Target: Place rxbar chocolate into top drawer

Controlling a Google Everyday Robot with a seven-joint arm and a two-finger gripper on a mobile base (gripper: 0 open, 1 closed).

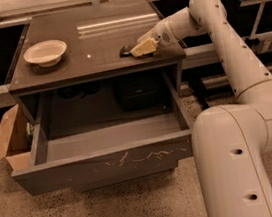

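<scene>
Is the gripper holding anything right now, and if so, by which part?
Cannot tell. The gripper sits low on the brown tabletop at the small dark-wrapped snack bar, covering its right end, but an actual hold on it is not visible.
</scene>
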